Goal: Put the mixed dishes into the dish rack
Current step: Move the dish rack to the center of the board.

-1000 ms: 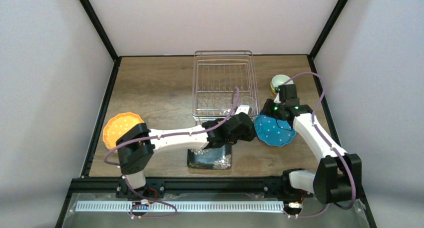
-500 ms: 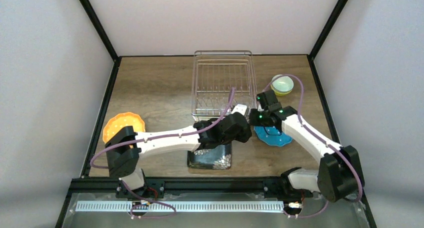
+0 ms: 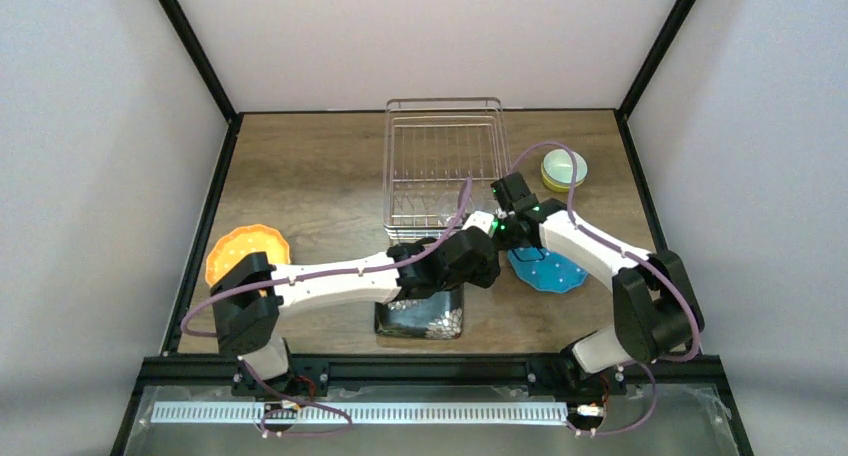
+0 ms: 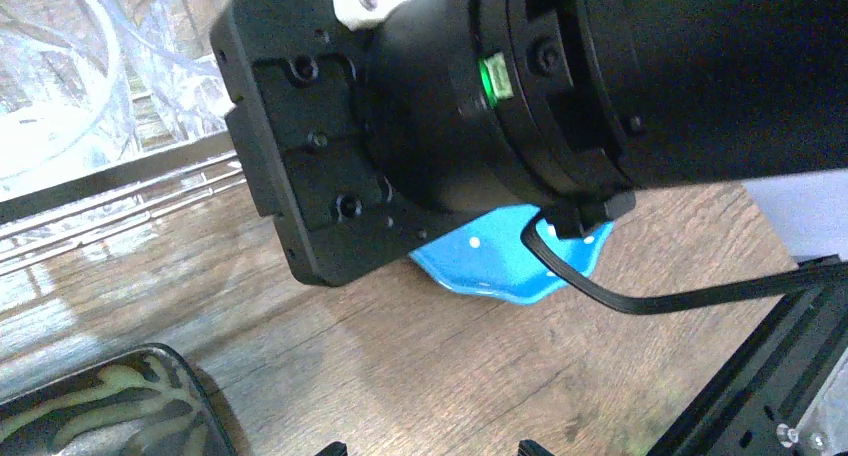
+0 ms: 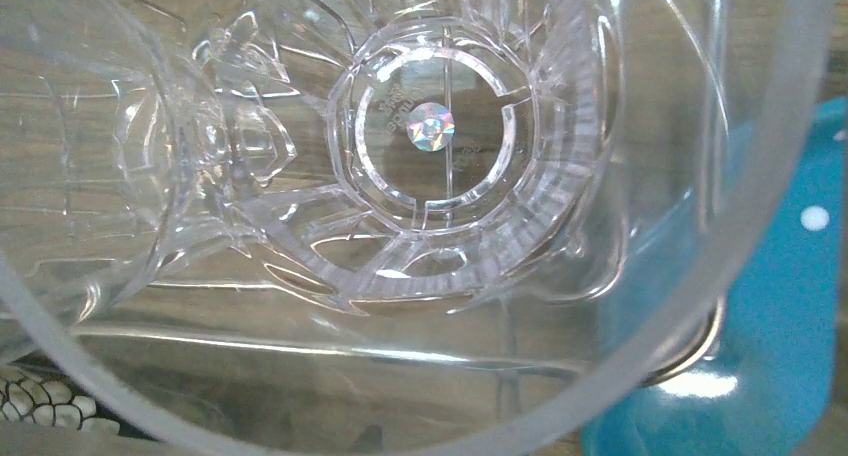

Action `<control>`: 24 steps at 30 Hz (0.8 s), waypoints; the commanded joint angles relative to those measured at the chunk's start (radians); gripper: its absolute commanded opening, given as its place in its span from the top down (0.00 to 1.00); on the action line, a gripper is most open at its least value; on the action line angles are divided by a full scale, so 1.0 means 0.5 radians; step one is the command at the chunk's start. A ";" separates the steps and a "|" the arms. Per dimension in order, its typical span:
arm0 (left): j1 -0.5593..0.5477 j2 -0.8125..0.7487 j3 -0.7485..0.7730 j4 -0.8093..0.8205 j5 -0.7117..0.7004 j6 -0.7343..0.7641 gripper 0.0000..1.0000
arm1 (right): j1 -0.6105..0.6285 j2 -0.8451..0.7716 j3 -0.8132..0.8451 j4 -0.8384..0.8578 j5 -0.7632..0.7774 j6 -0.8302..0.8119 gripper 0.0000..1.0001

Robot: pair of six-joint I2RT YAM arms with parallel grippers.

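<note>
The dish rack [image 3: 445,126] stands at the back centre, with clear glass cups [image 3: 452,216] in its front part. My right gripper [image 3: 508,208] hangs over the rack's front right corner. Its wrist view looks straight down into one clear cup [image 5: 430,136], which fills the frame; the fingers barely show behind the glass. The blue dotted plate [image 3: 550,272] lies flat just right of it. My left gripper [image 4: 425,448] stands open over bare wood, close to the right wrist. The black floral plate [image 3: 422,319], orange plate [image 3: 243,251] and yellow-green bowl [image 3: 563,168] rest on the table.
The two wrists nearly touch in front of the rack. The right arm's black wrist [image 4: 560,86] blocks most of the left wrist view. A black frame rail [image 3: 430,364] runs along the near edge. Grey walls close in both sides.
The right arm has swung left from beside the yellow-green bowl, across the blue plate, to the rack's front right corner. The left gripper has stayed put, though that arm's elbow shifted.
</note>
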 commanded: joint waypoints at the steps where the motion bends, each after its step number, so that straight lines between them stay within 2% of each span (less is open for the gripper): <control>1: -0.010 0.010 -0.044 -0.016 -0.011 0.037 0.00 | 0.008 0.086 0.087 0.099 0.051 -0.029 0.60; 19: -0.010 0.048 -0.169 0.105 0.045 -0.063 0.00 | 0.011 0.199 0.133 0.161 0.030 -0.054 0.59; 24: -0.002 0.061 -0.219 0.174 0.080 -0.122 0.00 | 0.017 0.142 0.112 0.117 0.030 -0.057 0.54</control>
